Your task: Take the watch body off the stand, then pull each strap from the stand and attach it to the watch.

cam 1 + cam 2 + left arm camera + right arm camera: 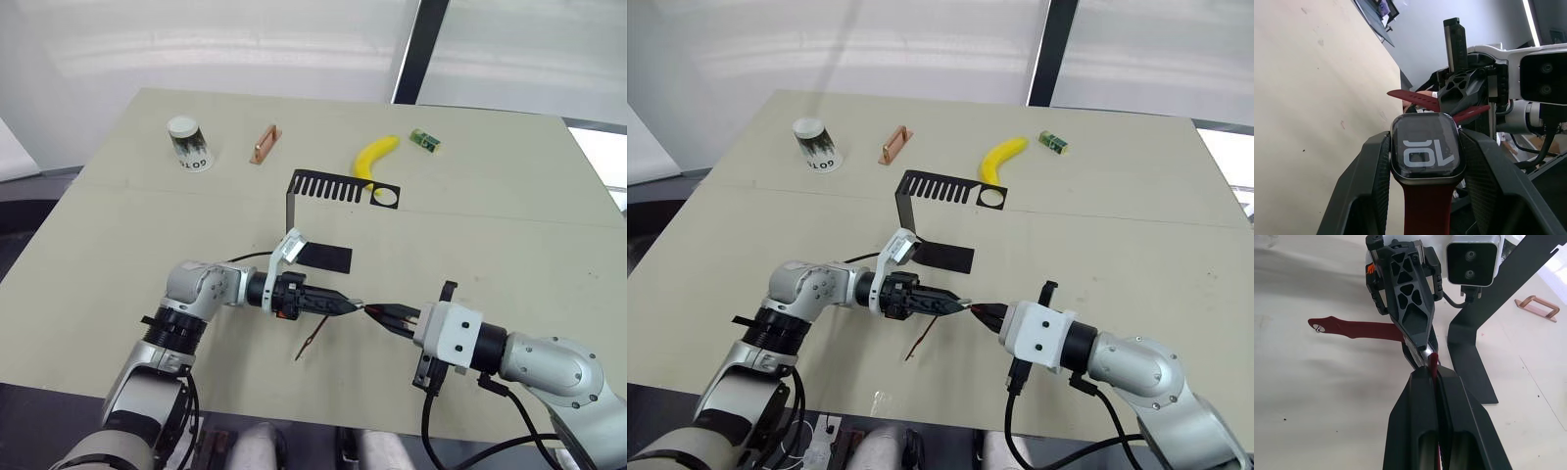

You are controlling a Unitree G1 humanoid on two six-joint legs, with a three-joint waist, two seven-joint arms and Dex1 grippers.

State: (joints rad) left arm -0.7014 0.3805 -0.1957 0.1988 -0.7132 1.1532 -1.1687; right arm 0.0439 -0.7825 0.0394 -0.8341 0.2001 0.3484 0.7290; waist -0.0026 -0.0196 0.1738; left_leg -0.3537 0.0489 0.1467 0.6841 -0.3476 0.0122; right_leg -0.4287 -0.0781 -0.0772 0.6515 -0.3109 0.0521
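My left gripper [349, 305] is shut on the watch body [1427, 154], a dark-rimmed case with a black screen and pale marks. One maroon strap [310, 344] hangs from the watch toward the table and also appears as strap [1356, 329]. My right gripper [378, 312] is shut on the second maroon strap [1434, 363], the one with small holes [1415, 97], and holds its end right at the watch's free edge. Both grippers meet tip to tip above the table's front middle. The black stand [333, 186] stands behind them with nothing on its slotted arm.
At the back of the table [118, 245] are a standing paper cup [189, 143], a copper-coloured handle piece [265, 144], a banana [374, 158] just behind the stand's arm, and a small green box [424, 141]. The table's front edge runs close under both arms.
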